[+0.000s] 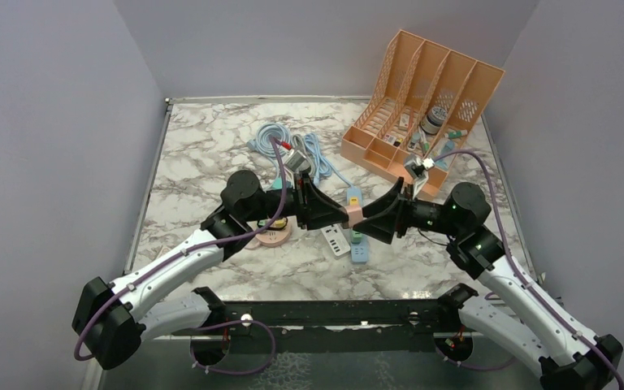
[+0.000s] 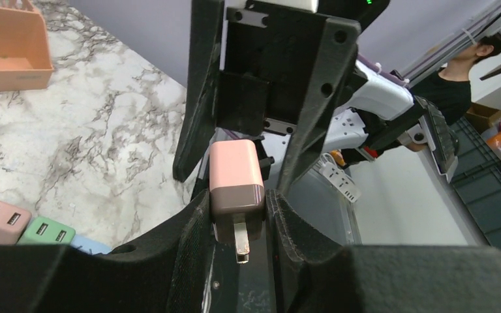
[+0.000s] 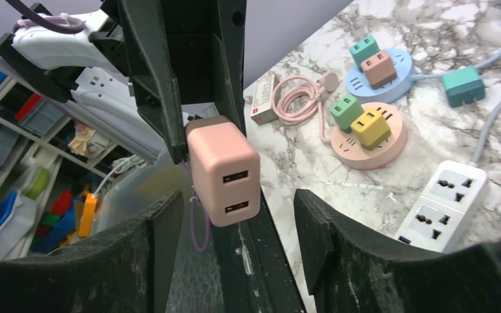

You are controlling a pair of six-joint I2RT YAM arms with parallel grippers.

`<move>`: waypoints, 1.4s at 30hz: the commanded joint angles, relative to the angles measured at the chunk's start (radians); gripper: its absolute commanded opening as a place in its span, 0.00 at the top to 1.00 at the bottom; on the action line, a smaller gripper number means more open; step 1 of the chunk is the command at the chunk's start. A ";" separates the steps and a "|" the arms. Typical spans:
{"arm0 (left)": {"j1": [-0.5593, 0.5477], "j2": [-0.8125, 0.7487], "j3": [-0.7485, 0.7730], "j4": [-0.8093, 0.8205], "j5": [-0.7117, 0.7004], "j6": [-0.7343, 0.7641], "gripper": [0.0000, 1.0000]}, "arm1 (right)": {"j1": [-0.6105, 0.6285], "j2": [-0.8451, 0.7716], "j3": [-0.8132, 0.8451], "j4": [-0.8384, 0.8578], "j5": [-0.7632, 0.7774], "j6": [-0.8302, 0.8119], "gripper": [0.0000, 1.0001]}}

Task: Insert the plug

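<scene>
Left gripper (image 2: 238,214) is clamped on the pink plug (image 2: 236,181), prongs toward its own wrist. The plug hangs in the air by the far end of the white power strip (image 1: 335,240). Right gripper (image 3: 238,210) faces the plug's USB end, jaws spread either side, not gripping.

Over the middle of the bench (image 1: 195,154), the plug (image 1: 354,214) sits clear of the surface. It is between the left hand (image 1: 343,213), reaching in from 9 o'clock, and the right hand (image 1: 366,217), reaching in from 3 o'clock. Just below it, toward 6 o'clock, lies a power strip (image 1: 335,240). A round socket hub (image 1: 274,236) lies at 8 o'clock and a cable coil (image 1: 270,136) at 11 o'clock. An organiser rack (image 1: 367,150) stands at 1 o'clock.
</scene>
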 commanded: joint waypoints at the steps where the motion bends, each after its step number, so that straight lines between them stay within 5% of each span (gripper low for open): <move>1: 0.002 -0.023 0.045 0.012 0.062 0.000 0.88 | 0.000 0.033 -0.034 0.153 -0.111 0.099 0.40; 8: 0.002 -0.030 0.041 0.012 0.079 0.006 0.88 | 0.000 0.074 -0.074 0.329 -0.165 0.216 0.56; 21: 0.002 -0.019 0.026 0.012 0.086 0.016 0.86 | 0.000 0.100 -0.121 0.506 -0.185 0.344 0.62; 27: 0.002 -0.021 0.007 0.009 0.056 0.035 0.65 | 0.000 0.098 -0.127 0.464 -0.147 0.322 0.97; 29: 0.002 -0.032 -0.005 -0.003 0.028 0.055 0.51 | 0.000 0.096 -0.126 0.432 -0.128 0.304 0.99; 33: 0.002 -0.068 -0.009 -0.118 -0.105 0.157 0.31 | 0.000 0.093 -0.118 0.310 -0.074 0.251 0.99; 42: 0.002 -0.253 -0.036 -0.428 -0.638 0.371 0.23 | 0.000 0.116 -0.101 -0.119 0.128 0.071 0.99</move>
